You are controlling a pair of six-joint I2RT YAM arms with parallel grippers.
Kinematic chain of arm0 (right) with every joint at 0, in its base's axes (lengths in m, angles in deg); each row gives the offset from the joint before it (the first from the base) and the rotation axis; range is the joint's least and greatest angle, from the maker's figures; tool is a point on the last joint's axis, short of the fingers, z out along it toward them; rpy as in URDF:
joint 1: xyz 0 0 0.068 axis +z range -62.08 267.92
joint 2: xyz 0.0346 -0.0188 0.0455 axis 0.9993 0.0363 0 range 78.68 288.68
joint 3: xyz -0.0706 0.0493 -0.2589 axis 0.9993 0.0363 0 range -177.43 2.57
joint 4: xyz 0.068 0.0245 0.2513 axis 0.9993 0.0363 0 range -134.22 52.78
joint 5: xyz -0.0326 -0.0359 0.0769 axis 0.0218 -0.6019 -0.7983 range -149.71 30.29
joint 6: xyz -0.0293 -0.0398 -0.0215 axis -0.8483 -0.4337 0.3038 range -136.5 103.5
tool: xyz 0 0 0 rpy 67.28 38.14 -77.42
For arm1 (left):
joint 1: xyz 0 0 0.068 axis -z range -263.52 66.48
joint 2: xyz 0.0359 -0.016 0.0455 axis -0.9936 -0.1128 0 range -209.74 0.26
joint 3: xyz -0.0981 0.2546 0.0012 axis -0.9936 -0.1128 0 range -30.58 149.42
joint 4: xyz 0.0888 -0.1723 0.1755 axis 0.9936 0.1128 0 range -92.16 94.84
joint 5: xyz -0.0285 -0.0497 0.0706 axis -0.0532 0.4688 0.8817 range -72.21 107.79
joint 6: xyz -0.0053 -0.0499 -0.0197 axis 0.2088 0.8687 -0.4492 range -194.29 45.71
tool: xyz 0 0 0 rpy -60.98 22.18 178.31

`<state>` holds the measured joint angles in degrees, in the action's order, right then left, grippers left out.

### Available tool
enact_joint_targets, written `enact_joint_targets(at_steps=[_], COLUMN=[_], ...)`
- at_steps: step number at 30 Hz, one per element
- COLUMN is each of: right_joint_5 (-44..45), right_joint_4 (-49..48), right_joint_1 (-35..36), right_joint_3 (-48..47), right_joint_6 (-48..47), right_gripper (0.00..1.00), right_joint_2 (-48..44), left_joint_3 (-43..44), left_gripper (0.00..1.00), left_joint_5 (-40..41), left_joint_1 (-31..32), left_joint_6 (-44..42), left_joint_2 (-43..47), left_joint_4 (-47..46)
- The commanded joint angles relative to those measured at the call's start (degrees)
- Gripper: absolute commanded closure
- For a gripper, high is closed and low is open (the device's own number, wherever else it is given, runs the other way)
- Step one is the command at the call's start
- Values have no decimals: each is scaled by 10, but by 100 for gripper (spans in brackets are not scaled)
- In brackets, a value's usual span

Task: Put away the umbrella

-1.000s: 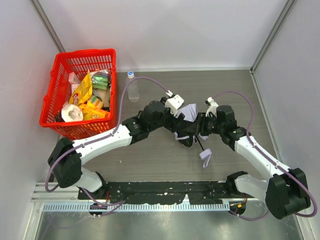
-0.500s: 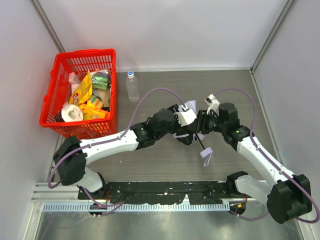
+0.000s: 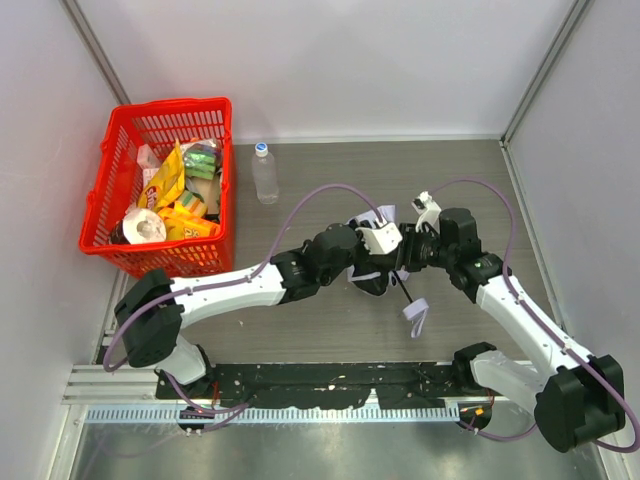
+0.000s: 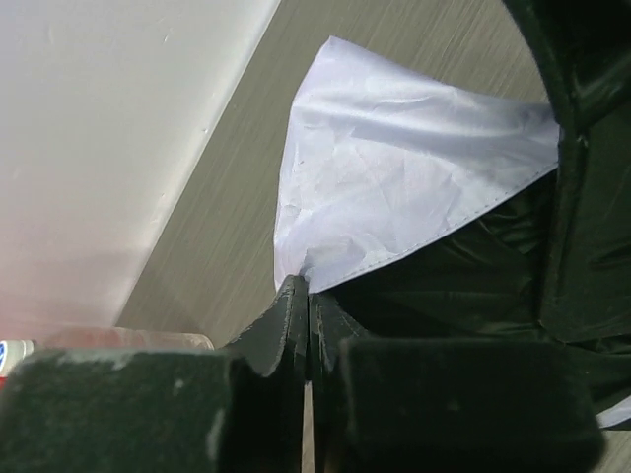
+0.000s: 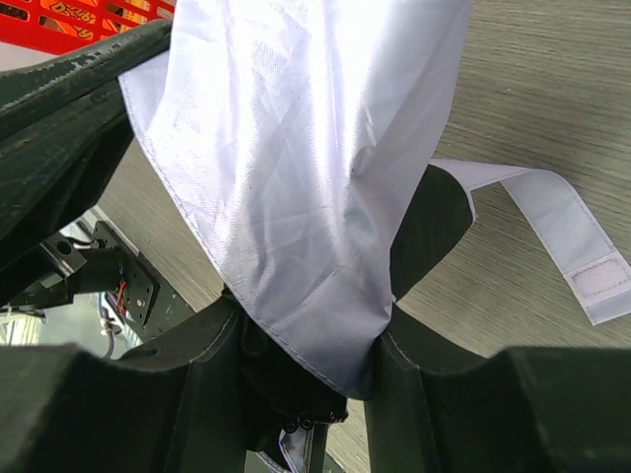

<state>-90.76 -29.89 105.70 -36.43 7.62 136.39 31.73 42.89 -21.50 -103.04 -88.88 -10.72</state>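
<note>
A: Starting with the biggest mover over the worktop [image 3: 320,335], what has the left arm [image 3: 230,290] just done?

B: It has carried the left tool [image 3: 384,240] in from the basket side, so it now sits just beside the right tool [image 3: 413,250]. A second ago its jaws stood apart. Now they are clenched, and its wrist view shows the fingertips [image 4: 281,325] pinched on the hem of a pale lavender panel.

A: And where is the umbrella [image 3: 368,278]?

B: It is bunched between the two tools and just below them. Whether it rests on the worktop or hangs just clear of it cannot be told. The right tool has not changed: the folded bundle fills the gap between its jaws, so it is grasping the umbrella. The strap [image 3: 415,318] hangs loose above the worktop, on the near side of that tool.

A: What does that mean for the job?

B: Probably that gathering the fabric is the step in hand. With both tools holding, the loose panel can be drawn in around the shaft. The umbrella is neither wrapped nor stowed yet.

A: Any containers?

B: A red basket [image 3: 170,103] stands well apart, to the far left of the left tool. It holds yellow snack packets [image 3: 168,185], a white roll [image 3: 146,226] and a green pack [image 3: 203,160], but no umbrella. A clear bottle [image 3: 265,175] stands upright just beside the basket, and its contents cannot be made out.
</note>
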Motion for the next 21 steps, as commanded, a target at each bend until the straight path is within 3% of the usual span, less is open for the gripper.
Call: enact_joint_targets(at_steps=[1,6,12,17,21], right_joint_5=[-2,68,112,118,103], right_joint_4=[-32,-34,-136,-191,-231], right_joint_1=[-1,-1,0,-1,0], right_joint_3=[-34,-38,-18,-16,-17], right_joint_6=[5,33,117,161,183], right_gripper=[99,99,99,99,99], right_joint_2=[-18,-9,-5,6,7], left_joint_3=[22,21,-7,-45,-56], left_gripper=[100,100,100,100,100], left_joint_5=[-13,-46,-91,-153,-188], left_joint_1=[4,10,10,9,9], left_joint_6=[29,132,326,485,561], left_joint_2=[16,55,94,111,77], left_joint_4=[-16,-2,11,-39,-54])
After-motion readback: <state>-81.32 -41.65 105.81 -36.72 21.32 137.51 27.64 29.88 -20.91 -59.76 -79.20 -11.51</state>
